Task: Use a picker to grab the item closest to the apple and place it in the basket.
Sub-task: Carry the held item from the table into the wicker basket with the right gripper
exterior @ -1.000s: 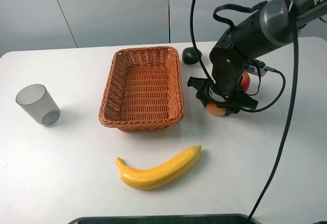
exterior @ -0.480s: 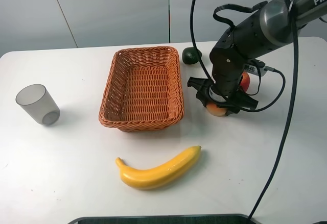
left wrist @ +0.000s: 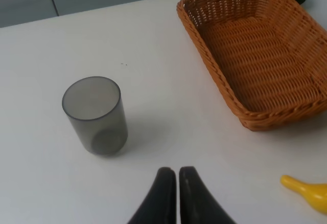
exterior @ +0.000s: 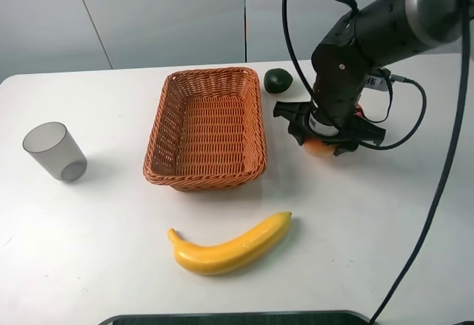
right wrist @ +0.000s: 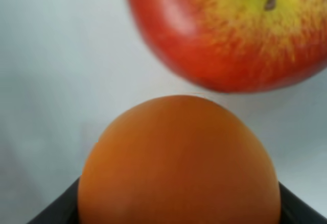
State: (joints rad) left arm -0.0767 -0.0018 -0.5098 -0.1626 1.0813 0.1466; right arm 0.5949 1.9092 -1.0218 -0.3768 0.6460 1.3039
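Orange (exterior: 317, 148): gripped in the right hand (exterior: 321, 140), just right of the basket (exterior: 204, 180), close beside the apple (right wrist: 230, 30); whether it touches the surface (exterior: 111, 251) cannot be told
Left hand (left wrist: 177, 193): clenched on nothing, above the surface near the cup (left wrist: 97, 117)
Banana (exterior: 229, 247): lying in front of the basket
Green fruit (exterior: 278, 81): by the basket's far right corner

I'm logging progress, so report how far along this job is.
Done: the right gripper is shut on the orange, the item nearest the apple. In hand: the orange sits in that grip, right of the basket. Left: carry it over the basket, which holds nothing yet, and release.
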